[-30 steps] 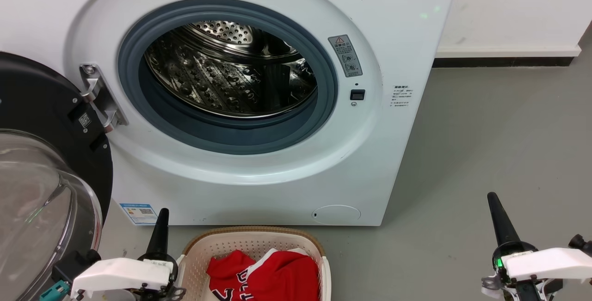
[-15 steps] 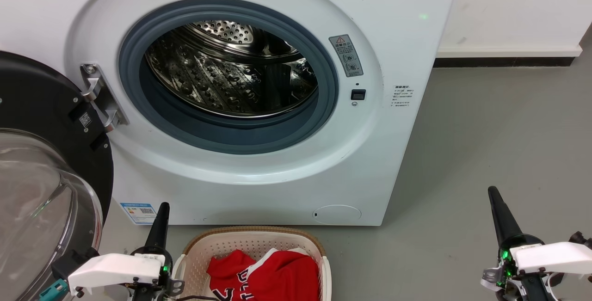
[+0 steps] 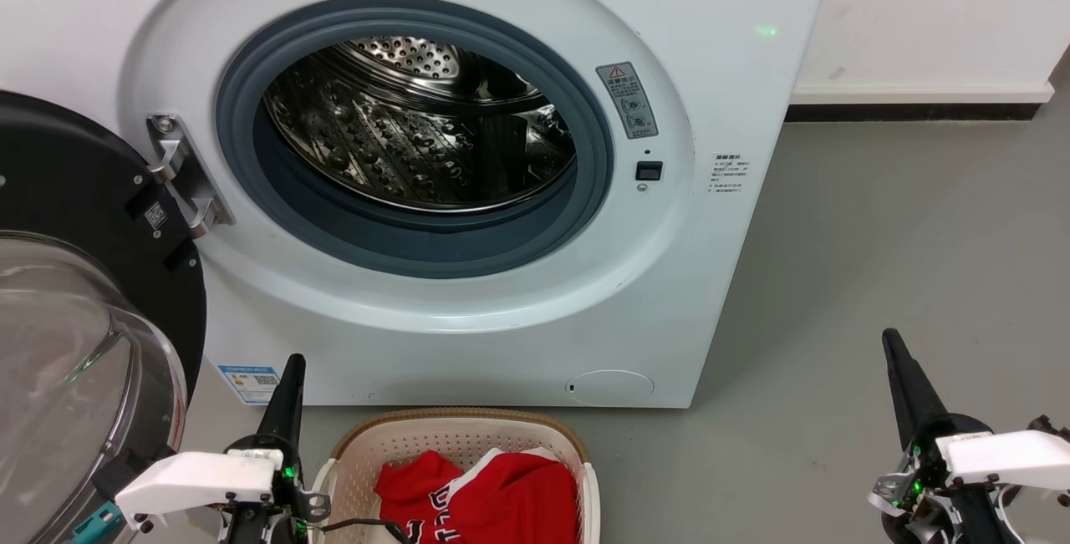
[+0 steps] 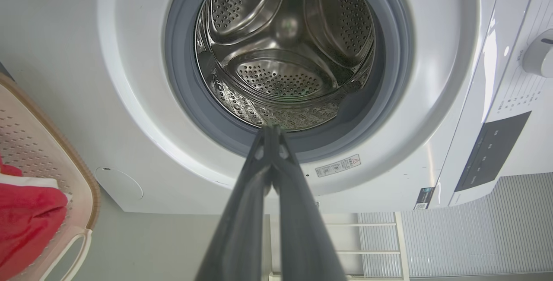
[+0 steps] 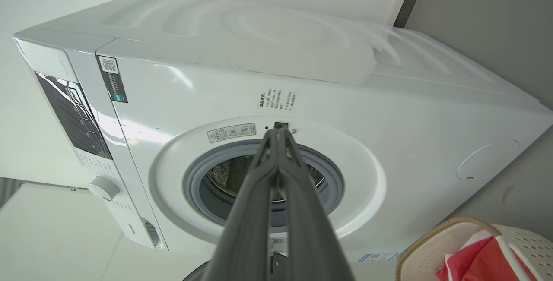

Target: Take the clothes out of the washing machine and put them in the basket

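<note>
Head view, bottom centre: the basket [image 3: 456, 425] holds the red clothes [image 3: 510, 490], crumpled. Above it the washing machine [image 3: 501, 335] stands open, its drum [image 3: 401, 151] showing bare steel. At lower left the left gripper [image 3: 293, 364] and at lower right the right gripper [image 3: 893, 345] have their fingers pressed together.

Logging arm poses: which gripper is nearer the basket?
The left gripper, shut, just off the basket's left rim; the right gripper, also shut, stands far off over bare grey floor.

Grey floor [image 3: 886, 226]
The washing machine [image 3: 518, 352] stands on it; the basket [image 3: 456, 420] sits just before it.
</note>
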Controlling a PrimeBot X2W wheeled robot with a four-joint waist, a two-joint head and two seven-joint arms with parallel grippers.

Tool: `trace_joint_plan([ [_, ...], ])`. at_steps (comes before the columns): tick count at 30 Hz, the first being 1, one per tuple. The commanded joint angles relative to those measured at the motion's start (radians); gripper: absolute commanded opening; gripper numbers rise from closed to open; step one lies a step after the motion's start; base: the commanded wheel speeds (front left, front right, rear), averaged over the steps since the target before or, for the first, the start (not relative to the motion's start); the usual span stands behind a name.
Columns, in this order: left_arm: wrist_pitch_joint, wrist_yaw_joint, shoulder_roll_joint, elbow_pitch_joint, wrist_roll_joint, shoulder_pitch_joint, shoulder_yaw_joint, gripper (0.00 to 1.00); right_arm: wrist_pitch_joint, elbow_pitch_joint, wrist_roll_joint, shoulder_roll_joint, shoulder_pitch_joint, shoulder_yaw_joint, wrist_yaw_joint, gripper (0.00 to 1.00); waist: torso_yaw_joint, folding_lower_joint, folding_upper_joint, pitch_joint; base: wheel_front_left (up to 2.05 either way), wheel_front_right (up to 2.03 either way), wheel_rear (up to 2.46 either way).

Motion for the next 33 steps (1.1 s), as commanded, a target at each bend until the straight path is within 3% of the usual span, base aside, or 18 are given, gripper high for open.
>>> trace_joint_plan([
  [1,0.007,-0.004,-0.001,0.001,-0.019,-0.02,0.003,0.0,0.006,0.001,0.022,-0.002,-0.02,-0.003,0.0,0.0,0.0,0.0,0.0,0.0,0.0,0.0,0.0],
  [21,0.042,-0.02,-0.004,0.019,-0.172,-0.041,0.019,0.0,0.046,0.02,0.168,0.004,-0.04,-0.017,0.0,0.0,0.003,0.0,0.0,0.001,0.0,0.0,0.0],
  [33,0.041,-0.02,-0.004,0.018,-0.168,-0.04,0.017,0.0,0.05,0.019,0.158,0.007,-0.041,-0.022,0.0,0.0,0.003,0.0,0.0,0.001,0.0,0.0,0.0],
])
